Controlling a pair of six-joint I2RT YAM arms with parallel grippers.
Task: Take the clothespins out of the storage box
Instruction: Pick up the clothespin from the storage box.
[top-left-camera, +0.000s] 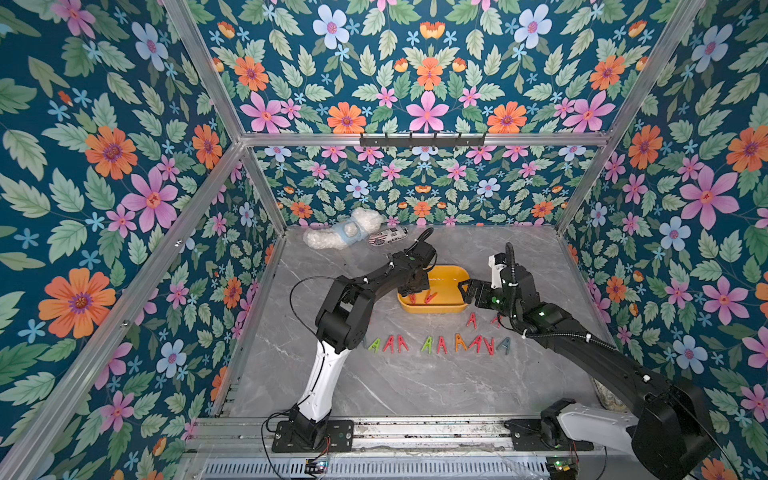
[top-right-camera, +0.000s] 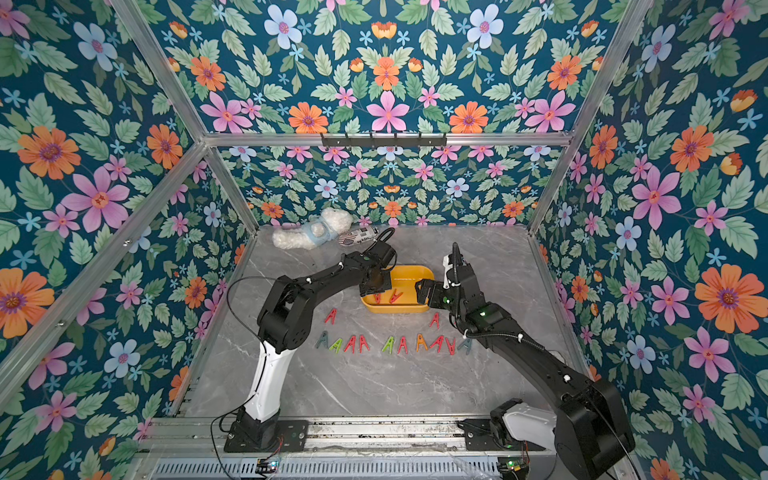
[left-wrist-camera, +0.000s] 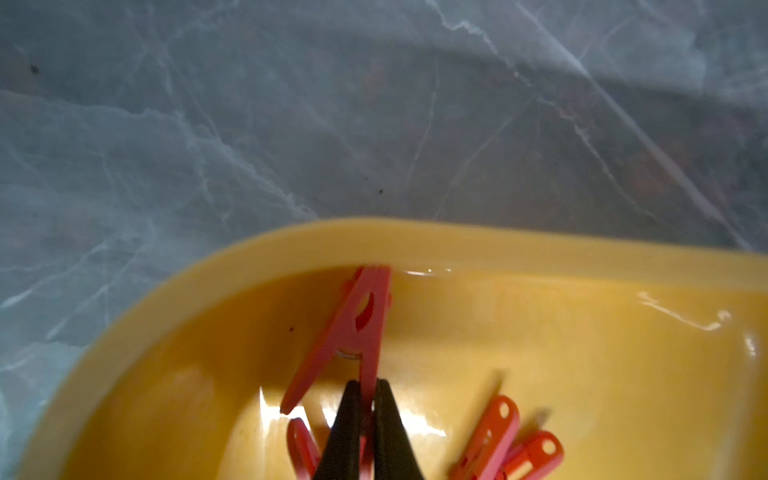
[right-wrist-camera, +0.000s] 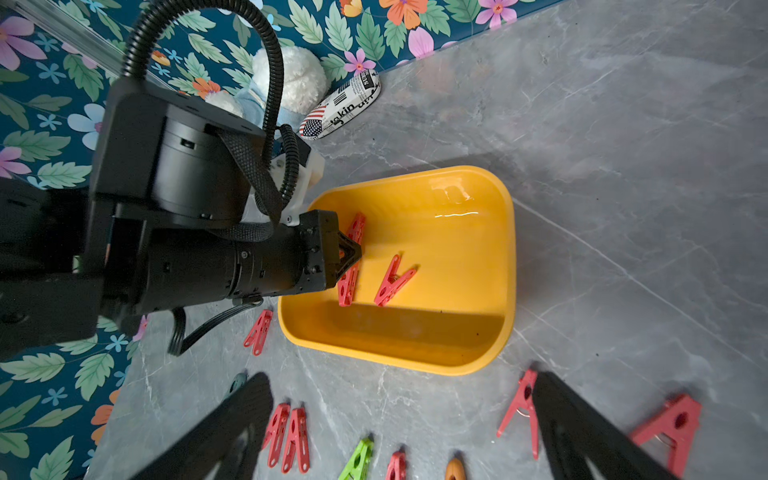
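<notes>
Pinching one leg of a red clothespin in the narrowly closed left tool inside the yellow storage box, I am about to open it and release the clothespin there, with the right tool hovering wide beside the box.

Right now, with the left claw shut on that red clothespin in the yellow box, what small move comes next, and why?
Probably open the left claw. It pinches one leg of the red clothespin, whose tip sits inside the yellow box, close to its wall. Opening now should leave it in the box with the other red pins.
</notes>
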